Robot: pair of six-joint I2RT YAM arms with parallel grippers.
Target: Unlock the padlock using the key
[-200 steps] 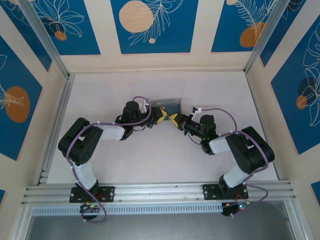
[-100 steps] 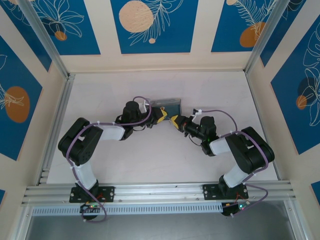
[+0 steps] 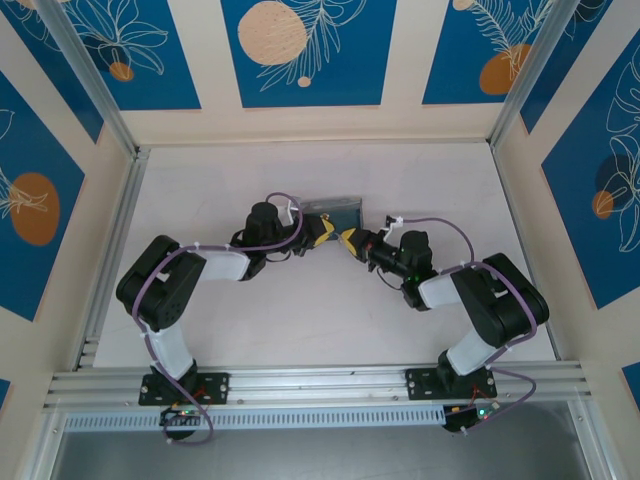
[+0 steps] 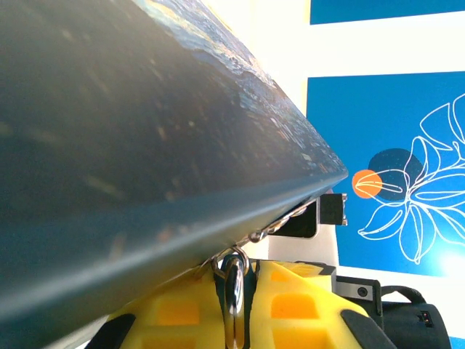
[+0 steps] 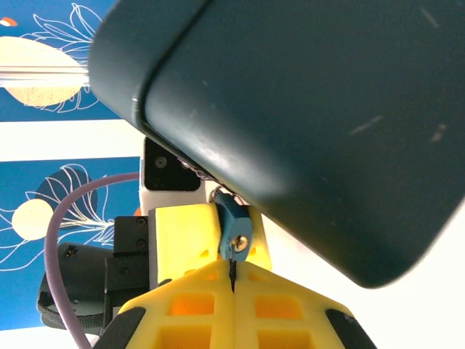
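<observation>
Pinched padlock (image 5: 234, 233) in left tool (image 4: 234, 282), clenched key (image 5: 232, 276) in right tool (image 5: 233, 269) just beside its keyhole; needed straight, gentle insertion.

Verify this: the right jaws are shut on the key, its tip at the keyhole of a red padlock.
Not red: the padlock is teal-blue, as the right wrist view shows. The rest holds: the right gripper has its jaws shut on the key, its tip at the keyhole.
</observation>
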